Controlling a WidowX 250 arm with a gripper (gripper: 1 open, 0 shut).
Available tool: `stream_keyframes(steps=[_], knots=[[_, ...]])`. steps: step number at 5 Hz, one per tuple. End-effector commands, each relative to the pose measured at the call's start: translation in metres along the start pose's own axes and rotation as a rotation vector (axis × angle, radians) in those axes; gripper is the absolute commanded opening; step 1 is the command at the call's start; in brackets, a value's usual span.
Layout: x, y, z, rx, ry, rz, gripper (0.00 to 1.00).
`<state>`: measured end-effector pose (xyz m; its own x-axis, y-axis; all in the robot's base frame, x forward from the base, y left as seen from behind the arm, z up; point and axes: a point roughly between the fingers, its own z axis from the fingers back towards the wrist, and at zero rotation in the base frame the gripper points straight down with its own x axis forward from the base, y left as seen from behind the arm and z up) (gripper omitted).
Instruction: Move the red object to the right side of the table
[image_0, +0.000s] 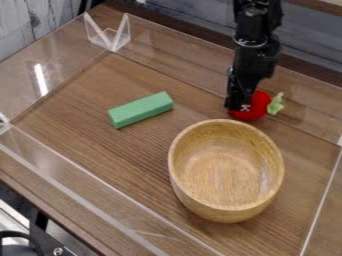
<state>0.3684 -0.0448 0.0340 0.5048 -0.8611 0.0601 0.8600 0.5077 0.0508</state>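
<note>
The tool (245, 107) is at the red fruit (250, 107), its dark fingers meeting the fruit's near-left side; whether they are clamped on it or merely touching, I cannot tell. If they are only leaning on it, a sideways move could let the rounded fruit roll away, and lifting would leave it behind. The green leafy tip (275, 103) sticks out from the fruit and could turn it if it catches on something.

The fruit sits just beyond the far rim of the wooden bowl (226, 212), towards the right of the surface (80, 152). Pulled nearer, it could knock that rim and shove the bowl or be stopped by it. The green block (140, 110) lies well apart on the left, so it poses little risk.
</note>
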Motion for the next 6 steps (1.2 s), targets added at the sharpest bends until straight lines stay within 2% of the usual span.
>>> stream_keyframes(steps=[1,6], knots=[[0.021,-0.002,0.008,0.057,-0.049,-0.039,0.00],[0.038,-0.017,0.012,0.119,-0.080,-0.054,0.00]])
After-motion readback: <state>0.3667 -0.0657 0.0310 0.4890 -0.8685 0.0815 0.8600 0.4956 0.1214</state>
